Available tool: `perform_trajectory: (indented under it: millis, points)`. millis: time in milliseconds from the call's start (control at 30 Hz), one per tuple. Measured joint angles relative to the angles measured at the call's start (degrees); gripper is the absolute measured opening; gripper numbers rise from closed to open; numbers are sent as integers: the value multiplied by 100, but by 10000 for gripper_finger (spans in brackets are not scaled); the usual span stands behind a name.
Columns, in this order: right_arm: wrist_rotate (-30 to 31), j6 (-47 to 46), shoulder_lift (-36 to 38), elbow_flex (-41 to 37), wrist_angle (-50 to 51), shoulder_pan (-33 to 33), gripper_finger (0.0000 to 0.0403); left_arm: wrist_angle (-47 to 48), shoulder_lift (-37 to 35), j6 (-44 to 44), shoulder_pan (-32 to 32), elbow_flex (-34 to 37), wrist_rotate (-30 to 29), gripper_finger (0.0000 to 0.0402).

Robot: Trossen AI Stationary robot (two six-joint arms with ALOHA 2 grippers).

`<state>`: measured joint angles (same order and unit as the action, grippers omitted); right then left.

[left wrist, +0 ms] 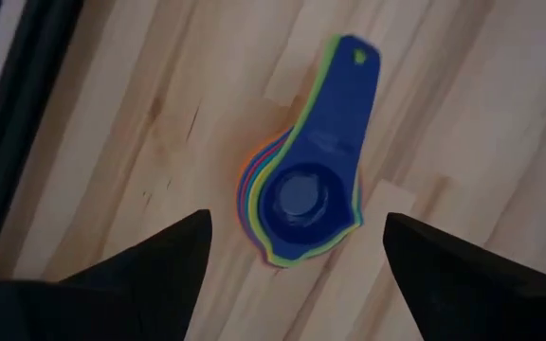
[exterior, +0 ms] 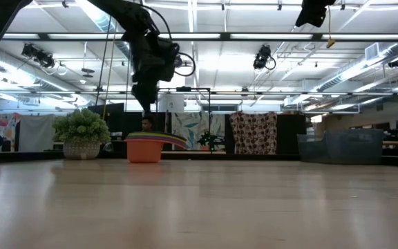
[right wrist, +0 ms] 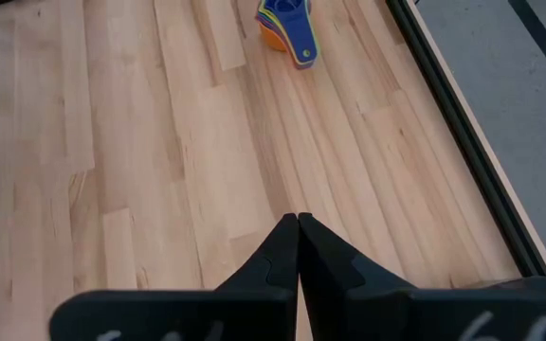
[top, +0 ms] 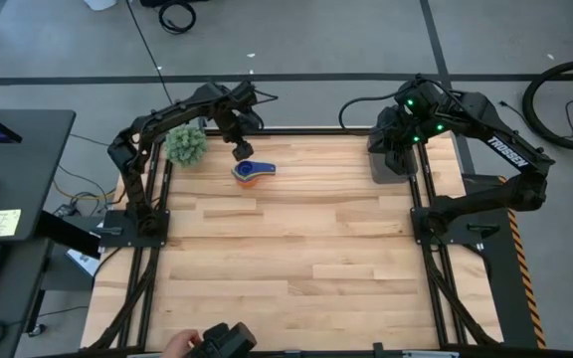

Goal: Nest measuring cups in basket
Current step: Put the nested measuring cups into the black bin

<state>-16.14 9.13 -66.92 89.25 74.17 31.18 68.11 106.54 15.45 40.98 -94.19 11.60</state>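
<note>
1. One nested stack of measuring cups (top: pixel 252 170), dark blue on top, sits on the tabletop (top: pixel 296 249), not in the basket (top: pixel 394 159).
2. Left tool (top: pixel 241 150) hovers directly above, fingers apart; likely poised to grasp.
3. Right tool (right wrist: pixel 298 227), fingers together, waits over the basket.

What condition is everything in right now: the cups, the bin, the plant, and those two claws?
Measuring cups: nested in one stack, dark blue on top, standing on the bare table, not in the basket.
Basket: on the table at the far right, under the right arm; contents cannot be seen.
Plant ball: upright, untouched.
Left gripper: open, hanging above the stack, holding nothing.
Right gripper: shut, empty, waiting.
</note>
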Motion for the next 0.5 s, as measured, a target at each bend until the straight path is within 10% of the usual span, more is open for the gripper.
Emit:
perform_trajectory:
  millis: [500]
  points:
    - [0, 2, 0, -1, 0, 0, 15, -284, 21, 1052, 236, 201, 213, 316]
